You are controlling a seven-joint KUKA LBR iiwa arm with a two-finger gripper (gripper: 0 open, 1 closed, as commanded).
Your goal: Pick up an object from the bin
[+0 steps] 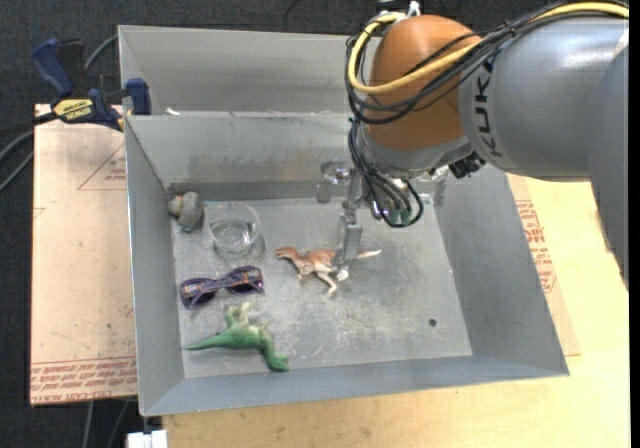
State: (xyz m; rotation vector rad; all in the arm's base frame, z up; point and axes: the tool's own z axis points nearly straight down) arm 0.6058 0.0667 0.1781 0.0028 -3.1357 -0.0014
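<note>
My gripper (347, 256) hangs under the orange wrist cover and reaches down to the bin floor near the middle. Its tip stands right at the rear end of a small orange-brown toy dinosaur (314, 261), which lies on its side with its head pointing left. I cannot tell whether the gripper touches the toy or only stands beside it. A little left of the dinosaur sits a small clear glass cup (235, 233). Below the cup lie purple sunglasses (222, 286).
A green toy dinosaur (241, 338) lies near the front left corner. A grey stone-like lump (186, 208) rests against the back left wall. The arm and its cables hang over the bin's back right.
</note>
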